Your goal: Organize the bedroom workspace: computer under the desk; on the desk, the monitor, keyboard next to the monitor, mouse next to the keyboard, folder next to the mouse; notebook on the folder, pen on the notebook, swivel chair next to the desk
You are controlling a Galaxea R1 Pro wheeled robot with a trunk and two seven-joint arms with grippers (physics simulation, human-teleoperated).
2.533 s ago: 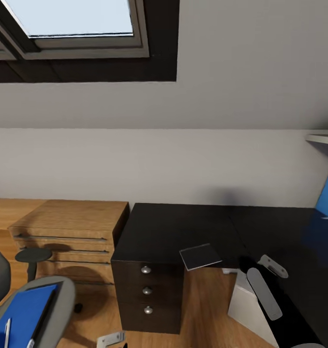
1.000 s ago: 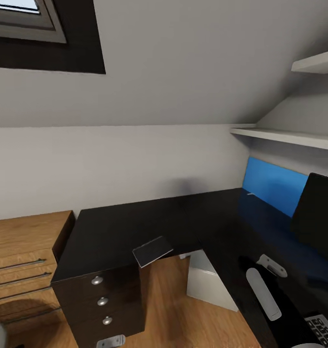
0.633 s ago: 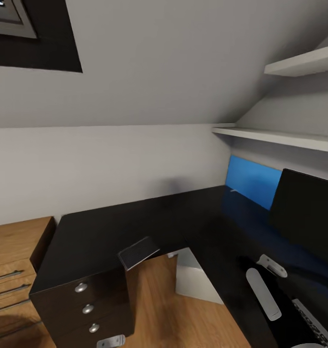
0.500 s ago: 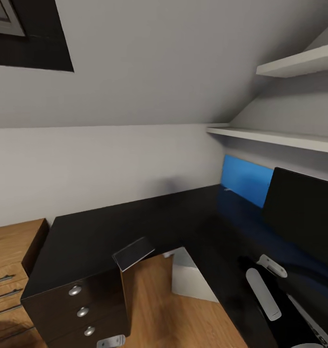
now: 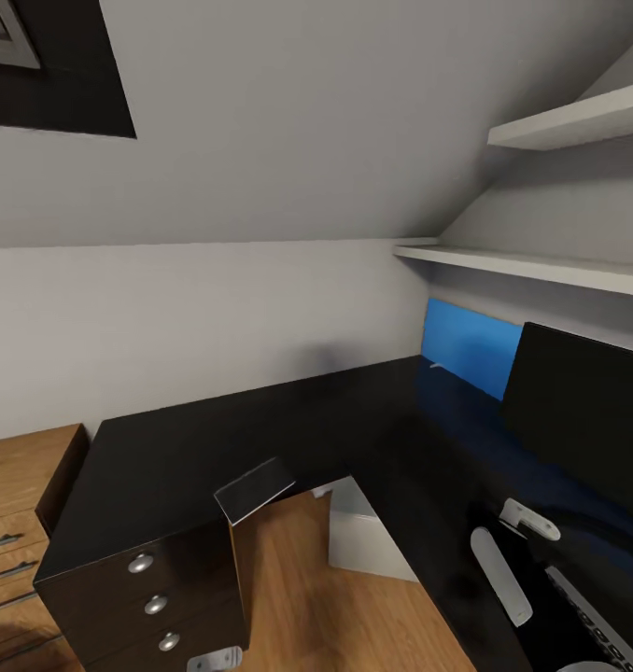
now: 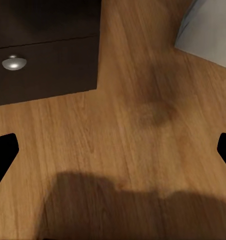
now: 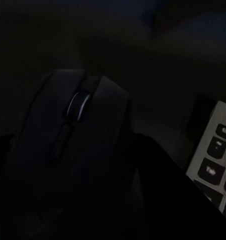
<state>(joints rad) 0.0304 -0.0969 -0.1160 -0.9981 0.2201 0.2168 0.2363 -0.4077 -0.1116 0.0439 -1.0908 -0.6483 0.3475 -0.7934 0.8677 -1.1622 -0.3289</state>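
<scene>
The L-shaped black desk (image 5: 176,448) fills the middle of the head view, its drawer unit (image 5: 153,597) at the lower left. A dark grey notebook (image 5: 254,490) lies at the desk's inner edge, overhanging it. The light grey computer (image 5: 361,541) stands on the floor under the desk. On the right part of the desk stand the black monitor (image 5: 587,420) and, nearer, the keyboard (image 5: 592,627). My right arm (image 5: 499,574) reaches over that part. In the right wrist view the dark mouse (image 7: 75,140) sits between the fingers of my right gripper (image 7: 78,165), beside the keyboard (image 7: 213,165). My left gripper (image 6: 113,150) is open above the wooden floor.
A blue panel (image 5: 471,347) lines the wall behind the monitor, with two white shelves (image 5: 541,266) above it. A low wooden chest of drawers stands left of the desk. The left wrist view shows a drawer knob (image 6: 14,62) and the computer's corner (image 6: 210,27).
The camera has swung right: the swivel chair with the blue folder left the picture, and the monitor and keyboard came in. My right arm has dropped slightly lower over the desk.
</scene>
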